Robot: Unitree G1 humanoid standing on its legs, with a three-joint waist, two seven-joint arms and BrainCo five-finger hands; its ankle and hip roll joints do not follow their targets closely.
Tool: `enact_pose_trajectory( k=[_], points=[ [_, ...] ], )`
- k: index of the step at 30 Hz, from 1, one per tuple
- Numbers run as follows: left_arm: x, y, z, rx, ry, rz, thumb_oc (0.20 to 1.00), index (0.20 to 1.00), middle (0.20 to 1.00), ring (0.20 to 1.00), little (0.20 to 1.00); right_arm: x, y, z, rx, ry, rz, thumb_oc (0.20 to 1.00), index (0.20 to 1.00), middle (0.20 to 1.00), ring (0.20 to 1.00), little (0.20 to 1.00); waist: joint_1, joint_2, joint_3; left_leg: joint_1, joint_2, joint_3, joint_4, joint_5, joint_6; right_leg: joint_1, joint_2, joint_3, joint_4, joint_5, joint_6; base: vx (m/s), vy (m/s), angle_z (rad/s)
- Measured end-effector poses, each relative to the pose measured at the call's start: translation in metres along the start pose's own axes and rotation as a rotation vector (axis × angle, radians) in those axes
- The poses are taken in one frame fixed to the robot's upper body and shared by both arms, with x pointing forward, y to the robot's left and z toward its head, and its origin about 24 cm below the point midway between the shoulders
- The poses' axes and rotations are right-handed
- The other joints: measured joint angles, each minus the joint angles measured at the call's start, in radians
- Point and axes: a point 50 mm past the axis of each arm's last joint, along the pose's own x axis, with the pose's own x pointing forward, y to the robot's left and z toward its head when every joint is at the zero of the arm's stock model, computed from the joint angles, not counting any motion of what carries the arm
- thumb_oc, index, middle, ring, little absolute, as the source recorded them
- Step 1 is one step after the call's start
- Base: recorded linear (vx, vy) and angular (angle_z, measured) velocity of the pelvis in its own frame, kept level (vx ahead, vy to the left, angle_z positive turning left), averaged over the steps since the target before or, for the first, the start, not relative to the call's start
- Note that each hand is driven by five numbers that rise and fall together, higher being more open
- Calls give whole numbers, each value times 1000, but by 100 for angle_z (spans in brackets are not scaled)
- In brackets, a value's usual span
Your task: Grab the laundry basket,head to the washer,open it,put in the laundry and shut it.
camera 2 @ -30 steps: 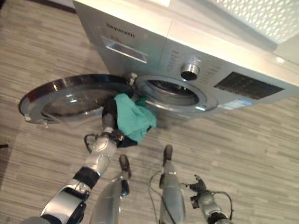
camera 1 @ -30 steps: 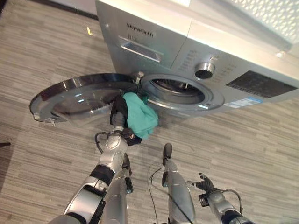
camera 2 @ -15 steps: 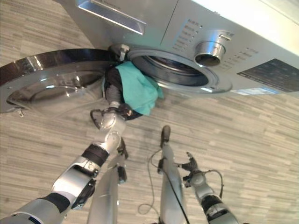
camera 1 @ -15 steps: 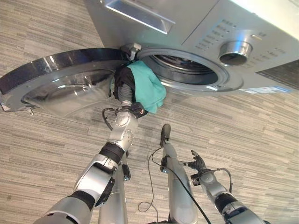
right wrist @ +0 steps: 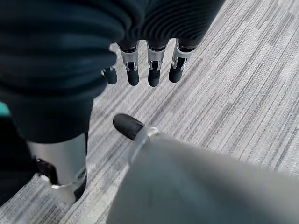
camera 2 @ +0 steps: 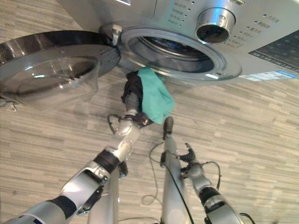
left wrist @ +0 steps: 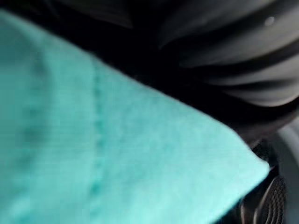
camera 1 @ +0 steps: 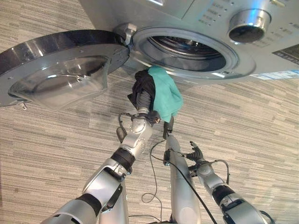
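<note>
The silver washer [camera 1: 107, 11] stands with its round door [camera 1: 56, 70] swung wide to the left and its drum mouth [camera 1: 184, 46] uncovered. My left hand [camera 1: 144, 100] is raised just below the mouth's front rim. A teal cloth [camera 1: 166, 93] is draped over it, with a dark garment [camera 1: 140, 86] bunched beside. From the left wrist, the teal cloth [left wrist: 93, 149] lies close over the hand, with a sliver of the drum [left wrist: 268, 196] past it. My right hand [camera 1: 195, 153] hangs low over the floor, its fingers [right wrist: 152, 70] straight and holding nothing.
A large control knob [camera 1: 246, 25] sits on the washer's panel above the drum mouth. The open door reaches far out to the left at hand height. Striped grey-brown floor [camera 1: 261, 130] spreads in front of the washer.
The camera has dipped closer to the washer. My left hand with the cloths has moved right, from beside the door hinge to under the drum mouth. The right hand stays low.
</note>
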Motion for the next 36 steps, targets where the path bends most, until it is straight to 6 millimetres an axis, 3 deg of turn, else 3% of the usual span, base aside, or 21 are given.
enact_pose_trajectory(
  k=[6,12,18,26,30,31,36],
  points=[
    [8,-17,12,14,-34,-57,200,200,200,200,200,5,-3,15,5,-40,-11,1000,1000,1000,1000,1000,-4,9,0,-27,-1,-5,-1,5,2,-32,-1,0,15,-4,1,1,-23,1],
    [39,-55,80,-29,-210,-118,200,200,200,200,200,11,-12,54,8,-176,-24,1000,1000,1000,1000,1000,-33,17,-4,-82,0,-21,-11,17,-1,-86,3,-7,21,-4,0,13,-54,4],
    [39,-77,104,-73,-288,-165,200,200,200,200,200,11,-13,53,-20,-171,-23,1000,1000,1000,1000,1000,-42,16,-5,-118,7,-33,-11,17,-2,-118,12,-6,21,-7,-3,17,-88,0],
    [40,-82,129,-134,-364,-152,200,200,200,200,200,10,-13,64,-2,-224,-36,1000,1000,1000,1000,1000,-71,-1,-15,-229,43,-59,-3,32,-24,-212,51,-13,21,-5,-19,32,-152,-2],
    [44,-75,139,-171,-388,-97,200,200,200,200,200,7,-12,79,29,-292,-34,1000,1000,1000,1000,1000,-103,-14,-19,-277,93,-104,27,25,-52,-231,101,-43,22,-18,-46,52,-187,-9],
    [45,-72,143,-164,-400,-85,200,200,200,200,200,6,-11,82,40,-312,-35,1000,1000,1000,1000,1000,-106,-38,-34,-293,110,-105,27,27,-60,-255,113,-40,31,-22,-58,43,-118,-11],
    [54,-63,166,-128,-450,-32,200,200,200,200,200,6,-13,83,82,-312,-42,1000,1000,1000,1000,1000,-128,-42,-37,-308,139,-119,3,43,-84,-275,140,-58,34,-25,-75,54,-134,-5]
  ],
)
